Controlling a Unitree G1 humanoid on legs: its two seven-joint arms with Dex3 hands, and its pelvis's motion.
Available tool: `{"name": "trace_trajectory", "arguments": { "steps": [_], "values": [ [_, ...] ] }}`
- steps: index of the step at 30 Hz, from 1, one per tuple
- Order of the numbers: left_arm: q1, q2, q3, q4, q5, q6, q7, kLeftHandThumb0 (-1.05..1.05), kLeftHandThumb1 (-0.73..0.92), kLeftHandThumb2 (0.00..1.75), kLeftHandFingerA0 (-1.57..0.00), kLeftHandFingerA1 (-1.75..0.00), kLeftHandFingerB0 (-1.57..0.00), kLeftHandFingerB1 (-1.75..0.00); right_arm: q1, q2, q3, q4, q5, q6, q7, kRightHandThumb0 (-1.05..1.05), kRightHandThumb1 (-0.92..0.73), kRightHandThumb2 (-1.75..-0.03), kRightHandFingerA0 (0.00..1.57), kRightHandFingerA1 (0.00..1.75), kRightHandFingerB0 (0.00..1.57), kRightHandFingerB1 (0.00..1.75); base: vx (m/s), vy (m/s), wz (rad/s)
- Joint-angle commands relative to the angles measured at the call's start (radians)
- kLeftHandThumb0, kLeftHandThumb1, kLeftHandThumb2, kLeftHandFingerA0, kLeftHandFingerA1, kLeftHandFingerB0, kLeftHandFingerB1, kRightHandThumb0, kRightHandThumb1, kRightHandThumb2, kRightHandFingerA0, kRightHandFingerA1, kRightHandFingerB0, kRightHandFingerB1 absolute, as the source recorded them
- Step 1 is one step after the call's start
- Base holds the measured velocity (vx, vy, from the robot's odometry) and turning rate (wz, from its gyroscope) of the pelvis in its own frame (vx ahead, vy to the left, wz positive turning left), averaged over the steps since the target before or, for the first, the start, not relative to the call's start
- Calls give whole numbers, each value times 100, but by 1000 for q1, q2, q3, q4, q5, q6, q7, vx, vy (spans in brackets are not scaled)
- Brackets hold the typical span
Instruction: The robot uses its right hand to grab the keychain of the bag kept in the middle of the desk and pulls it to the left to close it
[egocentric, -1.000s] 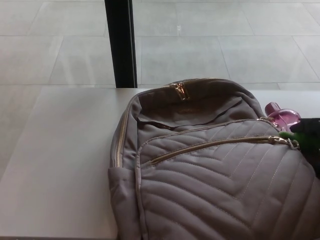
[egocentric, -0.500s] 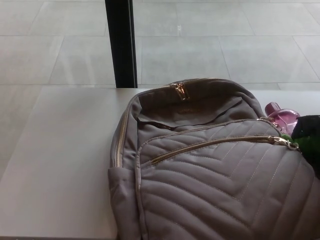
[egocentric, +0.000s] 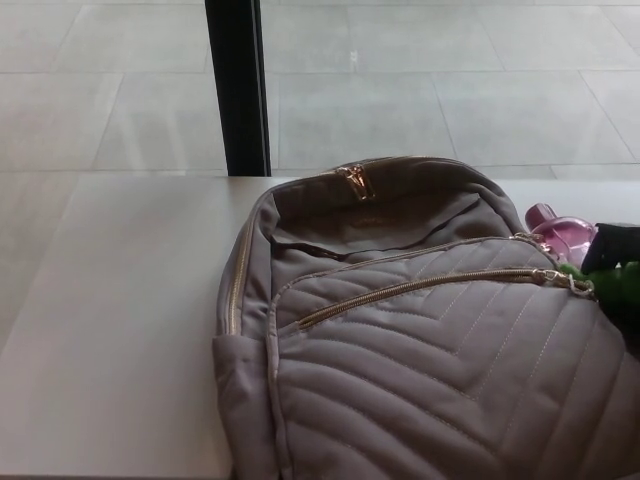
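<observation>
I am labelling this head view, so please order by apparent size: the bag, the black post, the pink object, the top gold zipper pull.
1. bag
2. black post
3. pink object, partly hidden
4. top gold zipper pull
The post is farther away; true size unsure.

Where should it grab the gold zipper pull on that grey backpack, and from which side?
Pinch the gold zipper pull at the right end of the zipper track, coming from the right, where the right robot hand is; the track runs left.

Quilted matt cloth bag, shiny gold metal zips.
</observation>
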Motion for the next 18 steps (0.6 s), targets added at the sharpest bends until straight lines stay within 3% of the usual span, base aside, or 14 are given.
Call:
{"name": "trace_trajectory", "arguments": {
  "steps": [1,4,5,6,7,14,18],
  "values": [
    [4,16,9,6,-12,-13,-3,-65,82,65,-76,-56,-63,-48,36,112,-87,-17,113,18,-81,-11,-61,-101,82,175,63,157,0,0,0],
    [7,15,6,4,-7,-10,1,-64,83,65,-77,-55,-62,-47,24,184,-151,-31,166,56,-71,-11,-56,-112,82,175,65,158,0,0,0],
    [3,12,13,3,-15,-2,5,-65,82,65,-78,-57,-64,-47,11,207,-172,-25,190,51,-72,-16,-54,-115,117,144,88,125,0,0,0],
    [3,12,13,3,-15,-2,5,-65,82,65,-78,-57,-64,-47,11,211,-176,-26,187,51,-69,-16,-54,-115,117,144,88,125,0,0,0],
    [1,12,17,3,-19,4,-2,-65,82,65,-77,-58,-62,-47,-7,241,-200,-30,214,57,-75,-10,-52,-122,86,175,74,153,0,0,0],
    [13,6,7,-4,0,-20,9,-64,84,65,-76,-56,-60,-46,-140,399,-286,-20,290,43,-163,-14,-47,-128,87,175,75,160,0,0,0],
    [16,4,-6,-2,10,-30,16,-66,83,65,-76,-56,-61,-46,-164,422,-271,-45,266,53,-154,-13,-41,-138,87,172,76,159,0,0,0]
  ]
}}
